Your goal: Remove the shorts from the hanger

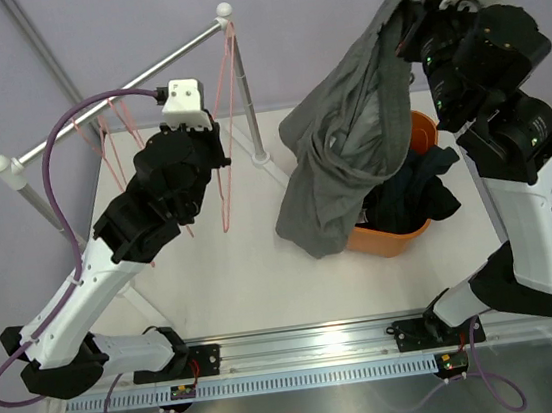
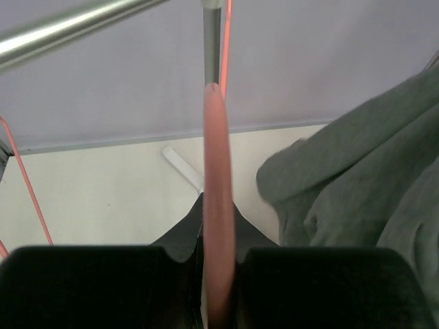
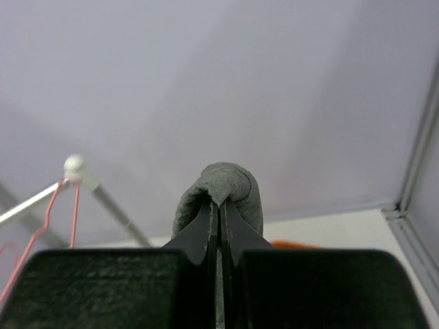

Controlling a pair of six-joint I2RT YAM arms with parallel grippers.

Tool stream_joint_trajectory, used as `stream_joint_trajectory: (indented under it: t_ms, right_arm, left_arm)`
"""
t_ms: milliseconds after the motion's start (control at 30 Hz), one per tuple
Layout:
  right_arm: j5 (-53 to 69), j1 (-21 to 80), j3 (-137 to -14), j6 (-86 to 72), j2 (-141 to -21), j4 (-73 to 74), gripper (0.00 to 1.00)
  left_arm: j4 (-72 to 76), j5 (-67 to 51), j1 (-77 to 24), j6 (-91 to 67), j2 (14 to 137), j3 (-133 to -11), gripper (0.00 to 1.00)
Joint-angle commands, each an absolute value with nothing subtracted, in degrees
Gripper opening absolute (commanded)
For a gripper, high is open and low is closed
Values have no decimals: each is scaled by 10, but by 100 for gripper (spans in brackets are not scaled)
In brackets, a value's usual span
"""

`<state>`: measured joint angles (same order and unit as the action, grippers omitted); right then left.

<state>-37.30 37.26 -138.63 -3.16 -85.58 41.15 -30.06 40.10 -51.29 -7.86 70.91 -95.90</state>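
My right gripper (image 1: 405, 11) is raised high at the back right and shut on a fold of the mid-grey shorts (image 1: 349, 147); the fold bulges over its fingertips in the right wrist view (image 3: 221, 192). The shorts hang down from it, over the left side of an orange basket (image 1: 400, 234). Dark navy and black shorts (image 1: 425, 188) lie in the basket. My left gripper (image 1: 220, 143) is shut on a pink wire hanger (image 1: 225, 122) hanging from the rail; the hanger's wire (image 2: 218, 205) runs between the jaws.
A metal rail (image 1: 112, 101) on white-capped posts crosses the back left, with more pink hangers (image 1: 106, 137) on it. Its right post (image 1: 248, 99) stands near the table's middle back. Grey walls enclose the white table (image 1: 244, 271).
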Motion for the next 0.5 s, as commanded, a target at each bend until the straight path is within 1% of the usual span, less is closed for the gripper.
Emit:
stream_joint_trajectory:
  t_ms: [0,67,133,233,300,467]
  right_arm:
    - [-470,342,-1395,65,-848,214,0]
    - [-488,317,-1411,83,-858,179,0]
    - [-495,301,-1453,87,-884,185,0]
    - [-491,277,-1472,81,-911,208,0]
    - [-484,273,-1455,65,-909,217,0]
    - [-429,273,-1354,-13,-888,271,0]
  left_arm:
    - [-269,389,-515,-112,684,-914,0]
    - [-268,384,-516,-116,675,-899,0]
    - [-266,381,-517,-121,666,-877,0]
    - [-260,377,-517,-127,652,-853,0]
    - [-258,374,-517,-131,647,-846,0]
    - [-267,386,-517,-144,643,-840,0]
